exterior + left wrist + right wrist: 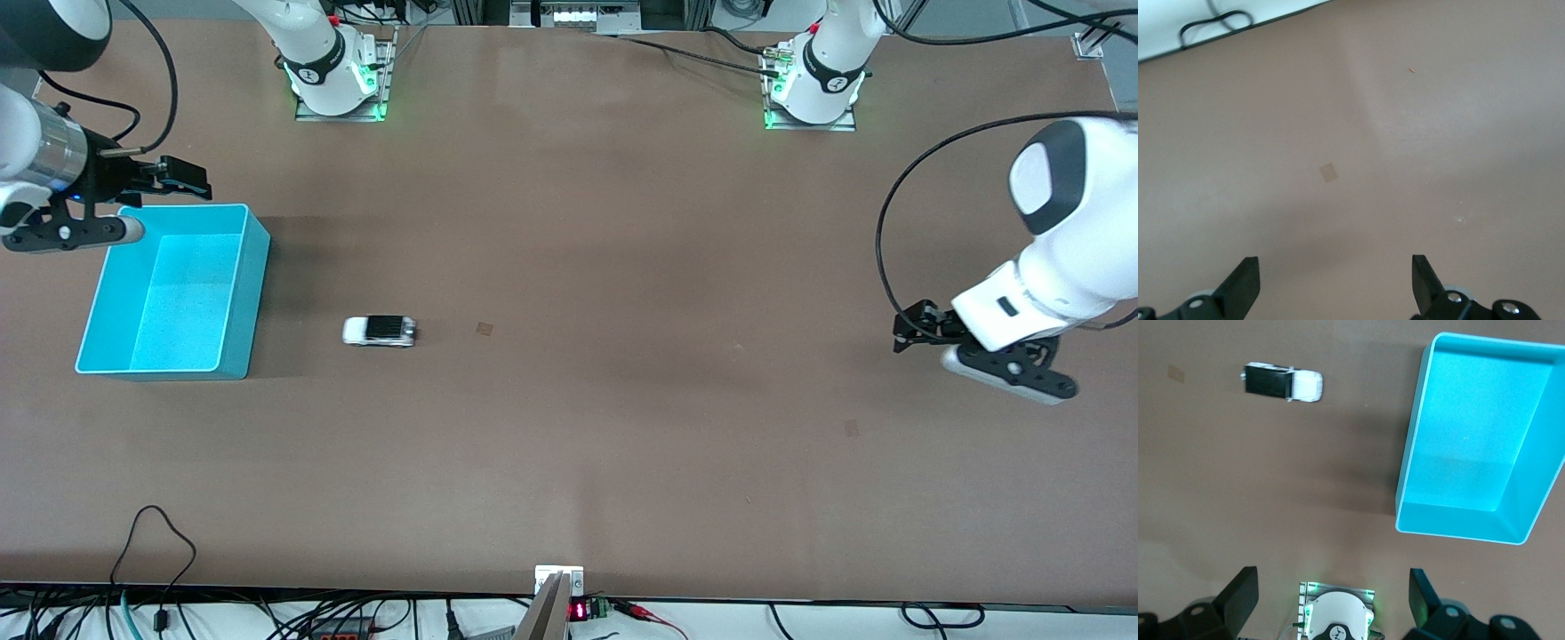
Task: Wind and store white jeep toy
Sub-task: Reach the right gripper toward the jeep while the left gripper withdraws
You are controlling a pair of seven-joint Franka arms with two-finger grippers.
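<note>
Nothing is done yet: we see the jeep (380,331) untouched on the table (622,400), beside the empty bin (240,293). Our right gripper (169,178) hangs wide over the bin's corner; our left gripper (916,329) waits wide, well apart. Winding and storing remain.

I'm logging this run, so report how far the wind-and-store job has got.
Done: nothing visible. The white jeep toy sits on the table beside the turquoise bin, which holds nothing.
In hand: nothing. The right gripper hangs open over the bin's corner nearest the bases; the left gripper waits open over the left arm's end of the table.
Left: picking up, winding and binning the jeep.
</note>
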